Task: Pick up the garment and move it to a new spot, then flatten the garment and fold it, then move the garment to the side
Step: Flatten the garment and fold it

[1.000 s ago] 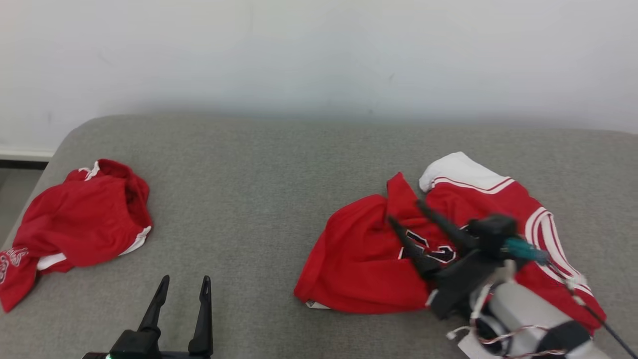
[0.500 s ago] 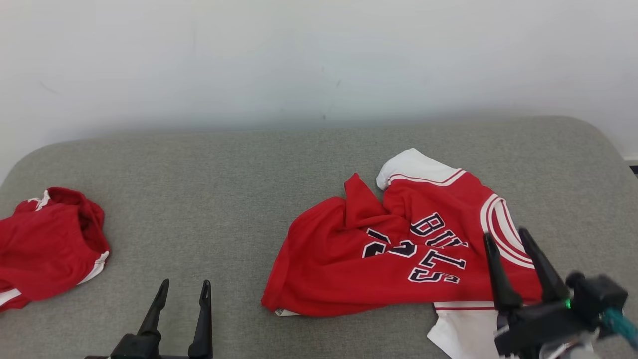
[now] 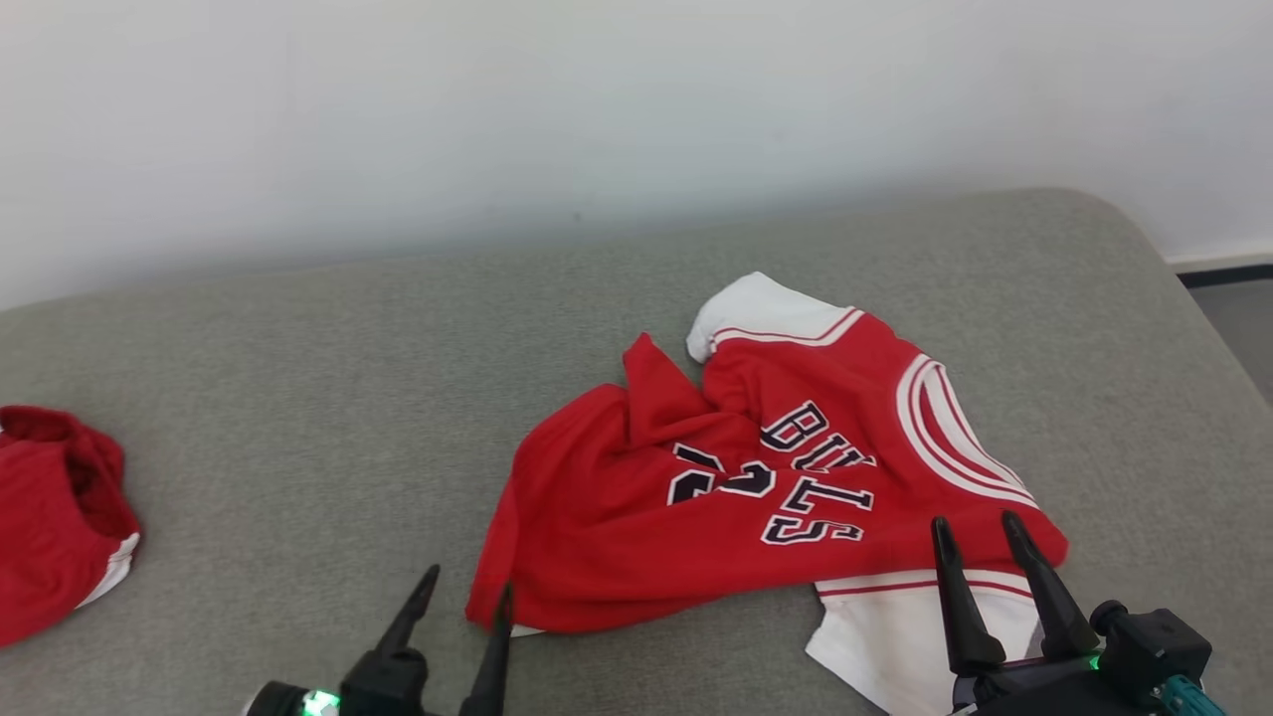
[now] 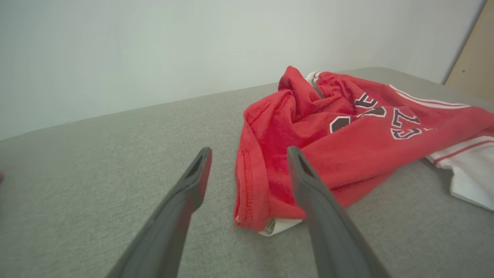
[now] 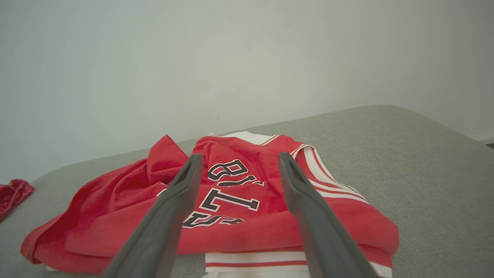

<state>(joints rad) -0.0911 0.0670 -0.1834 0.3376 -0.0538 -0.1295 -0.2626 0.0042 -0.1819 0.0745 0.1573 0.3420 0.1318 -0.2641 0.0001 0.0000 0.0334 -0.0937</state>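
Surface: table (image 3: 298,398) covered in grey woven fabric, with a rounded far-right corner. Plain pale wall (image 3: 597,99) behind it. A dark skirting strip (image 3: 1223,270) shows past the right edge.

Task item: red jersey (image 3: 636,517) with white trim and dark lettering. It lies crumpled and partly bunched, right of the table's centre, resting on the fabric. A second red garment (image 3: 50,517) sits well apart at the far left edge.

Left claw (image 3: 469,579): fingers spread, empty. Its tips are just beside the jersey's near-left hem corner. The left wrist view puts the hem between the two fingers; contact cannot be told.

Right claw (image 3: 974,520): fingers spread, empty. It is at the jersey's near-right corner, with tips over the red edge above the white panel.
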